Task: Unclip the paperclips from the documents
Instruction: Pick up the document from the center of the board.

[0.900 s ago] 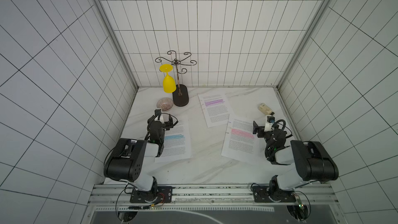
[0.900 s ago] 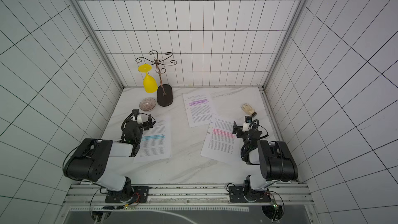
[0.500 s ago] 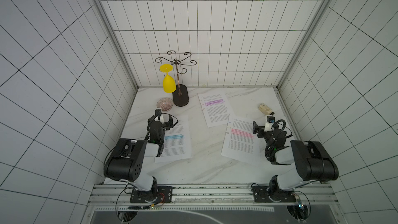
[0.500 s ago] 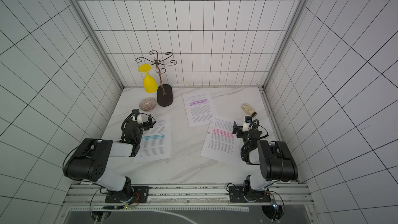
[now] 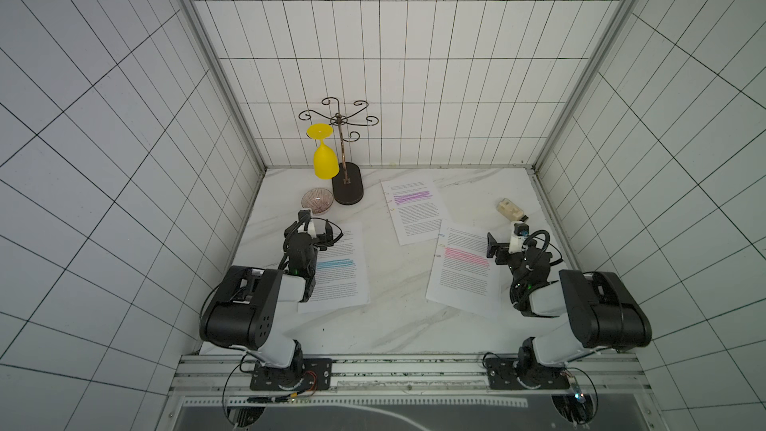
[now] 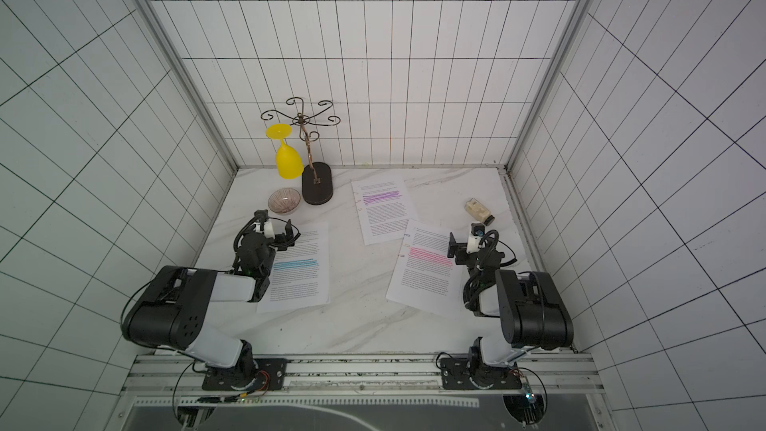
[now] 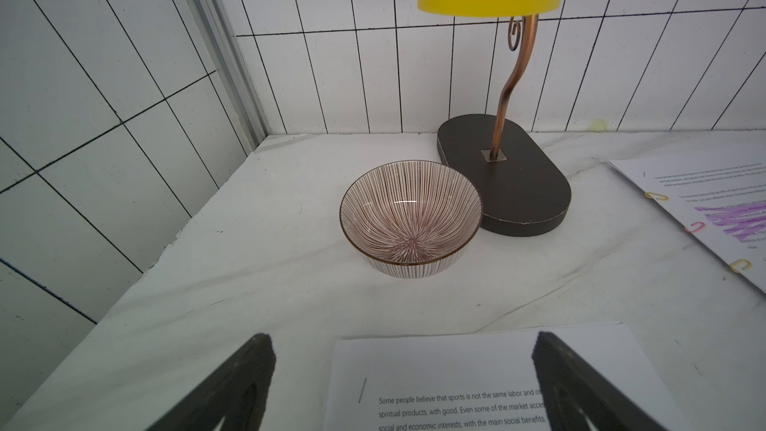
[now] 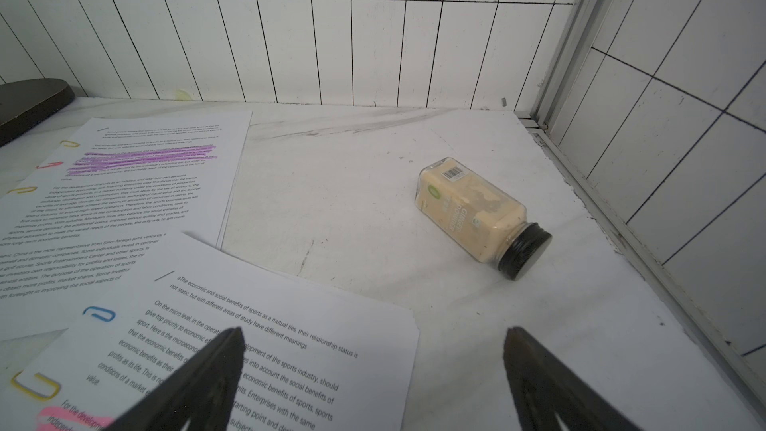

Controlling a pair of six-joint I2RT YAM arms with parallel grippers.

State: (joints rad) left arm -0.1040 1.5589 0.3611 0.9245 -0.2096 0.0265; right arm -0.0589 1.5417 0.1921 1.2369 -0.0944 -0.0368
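Three documents lie on the marble table in both top views: blue-banded (image 5: 338, 273) at the left, purple-banded (image 5: 414, 211) at the back, pink-banded (image 5: 464, 273) at the right. Gold (image 7: 657, 196), pink (image 7: 694, 227) and gold (image 7: 742, 276) paperclips sit on the purple-banded stack's left edge. A blue paperclip (image 8: 98, 313) and a yellow one (image 8: 35, 385) hold the pink-banded stack. My left gripper (image 7: 404, 344) hangs open over the blue-banded stack's top edge, holding nothing; my arm hides that stack's left edge. My right gripper (image 8: 374, 332) is open and holds nothing above the pink-banded stack's top right corner.
A striped bowl (image 7: 410, 219) stands just beyond the blue-banded stack, next to the dark oval base (image 7: 505, 176) of a wire glass rack with a yellow glass (image 5: 325, 159) hanging upside down. A spice jar (image 8: 476, 213) lies on its side near the right wall.
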